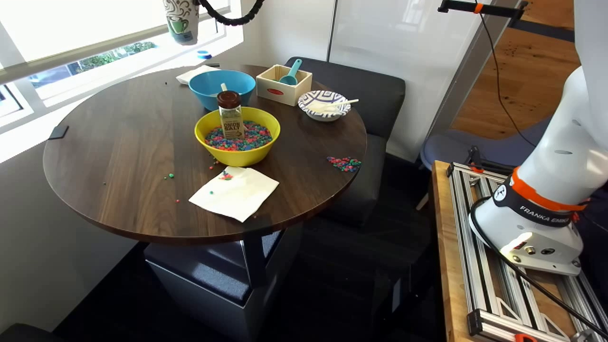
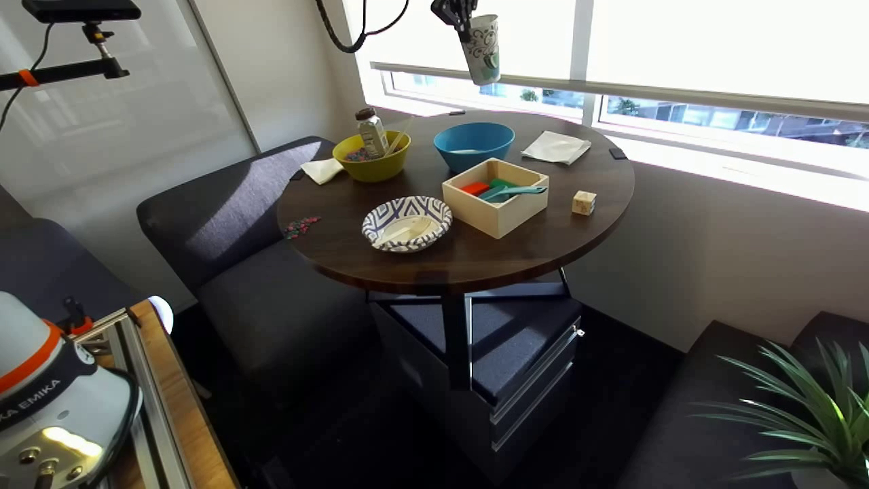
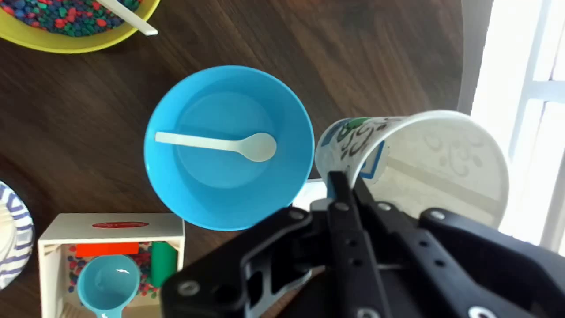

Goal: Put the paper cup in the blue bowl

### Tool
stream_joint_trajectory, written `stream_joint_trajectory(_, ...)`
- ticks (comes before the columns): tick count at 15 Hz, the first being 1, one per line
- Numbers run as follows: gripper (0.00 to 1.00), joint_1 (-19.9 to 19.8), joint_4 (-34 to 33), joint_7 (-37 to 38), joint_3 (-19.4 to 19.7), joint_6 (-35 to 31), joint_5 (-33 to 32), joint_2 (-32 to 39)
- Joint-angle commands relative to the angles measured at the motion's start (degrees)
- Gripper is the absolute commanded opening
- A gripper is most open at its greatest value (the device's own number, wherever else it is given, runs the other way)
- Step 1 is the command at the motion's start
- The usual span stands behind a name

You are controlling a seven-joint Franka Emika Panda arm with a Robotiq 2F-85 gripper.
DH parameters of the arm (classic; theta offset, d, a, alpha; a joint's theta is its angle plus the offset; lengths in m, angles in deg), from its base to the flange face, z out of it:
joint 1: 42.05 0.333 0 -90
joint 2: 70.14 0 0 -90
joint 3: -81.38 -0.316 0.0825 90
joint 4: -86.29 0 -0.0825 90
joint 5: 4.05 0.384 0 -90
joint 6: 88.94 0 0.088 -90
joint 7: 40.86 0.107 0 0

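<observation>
My gripper (image 3: 348, 181) is shut on the rim wall of the paper cup (image 3: 348, 139), one finger inside and one outside. The cup, white with a printed swirl pattern, hangs in the air, slightly tilted. A blue-outlined shape shows inside its bottom. The cup (image 1: 181, 23) is high at the window side in an exterior view, and also shows (image 2: 484, 51) with the fingertips (image 2: 465, 30) at its side. The blue bowl (image 3: 229, 201) stands on the table left of the cup in the wrist view, with a white spoon inside. It shows in both exterior views (image 1: 202, 97) (image 2: 468, 163), below the cup's height.
The yellow bowl (image 1: 237, 159) holds coloured pebbles and an onion salt jar (image 1: 232, 118). A wooden box (image 2: 485, 216) with a teal scoop and the white patterned dish (image 2: 407, 244) stand near the blue bowl. A small wooden cube (image 2: 584, 203) and napkins (image 1: 237, 194) lie on the table.
</observation>
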Motion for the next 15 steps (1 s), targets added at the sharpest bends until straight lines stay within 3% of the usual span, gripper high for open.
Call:
stream_joint_trajectory(1,0.01,-2.93,6.82,1.74,-1.09,0.01,5.6,-2.0)
stream_joint_trajectory(7,0.01,-4.28,15.71,3.52,0.5,-4.07,7.54,-3.08)
stream_joint_trajectory(15,0.01,-1.31,21.02,5.32,2.59,-7.68,6.97,-3.24)
